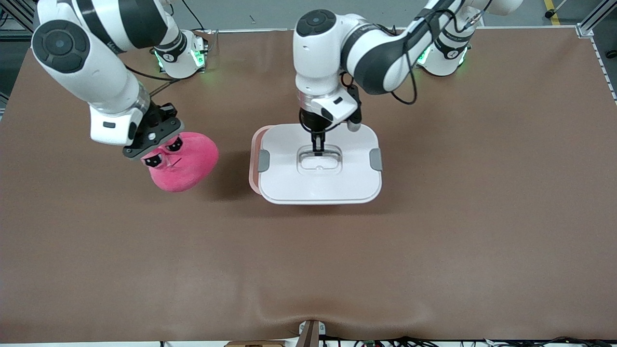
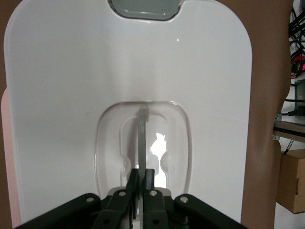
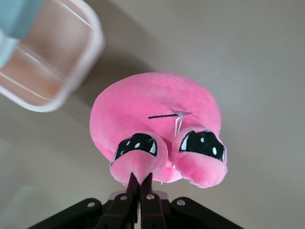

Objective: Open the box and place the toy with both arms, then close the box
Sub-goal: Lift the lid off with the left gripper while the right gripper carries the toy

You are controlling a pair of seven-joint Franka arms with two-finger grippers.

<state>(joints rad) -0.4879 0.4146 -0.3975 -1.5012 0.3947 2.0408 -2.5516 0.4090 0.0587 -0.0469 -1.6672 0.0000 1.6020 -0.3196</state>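
The white lid [image 1: 299,183] with grey side clips [image 1: 263,160] hangs over the pale pink box base [image 1: 252,166], shifted toward the left arm's end so the base's rim shows. My left gripper [image 1: 317,149] is shut on the lid's clear central handle [image 2: 143,125]; in the left wrist view [image 2: 142,172] its jaws pinch the handle's thin bar. My right gripper [image 1: 153,140] is shut on the pink plush toy [image 1: 185,163] and holds it in the air over the table, beside the box toward the right arm's end. In the right wrist view the gripper [image 3: 141,177] pinches the toy [image 3: 152,107], and the open base [image 3: 52,62] shows.
The brown table cloth [image 1: 434,241] stretches around the box. A cardboard box [image 2: 291,181] stands off the table past its edge. A small fixture [image 1: 311,332] sits at the table's edge nearest the front camera.
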